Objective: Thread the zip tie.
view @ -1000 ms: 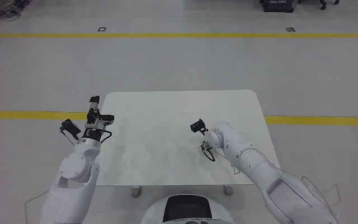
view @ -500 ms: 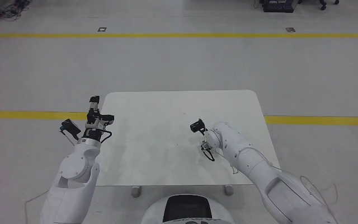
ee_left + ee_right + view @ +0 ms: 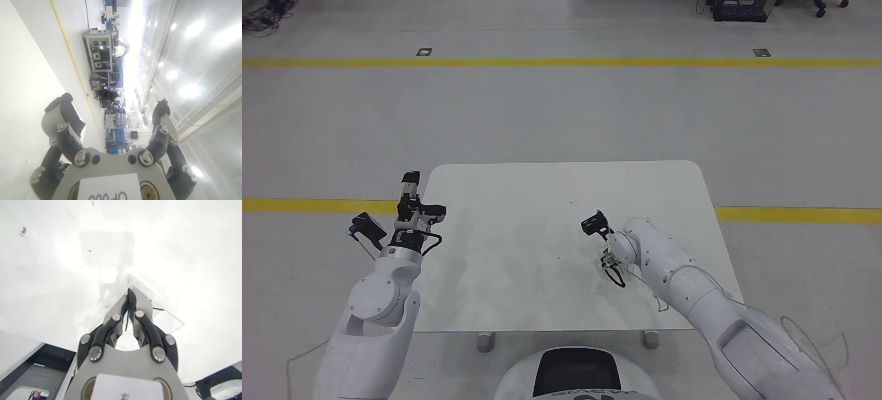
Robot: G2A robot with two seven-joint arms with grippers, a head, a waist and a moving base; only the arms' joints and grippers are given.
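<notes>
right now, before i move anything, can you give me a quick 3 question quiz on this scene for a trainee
1. True or false: the left tool is shut.
2. What is pinched in the right tool? A) a black zip tie B) a screw C) nothing
3. Fill in: under the right tool, a clear ____ lies on the white table.
Key: 1 false, it is open and empty; 2 A; 3 plate.
</notes>
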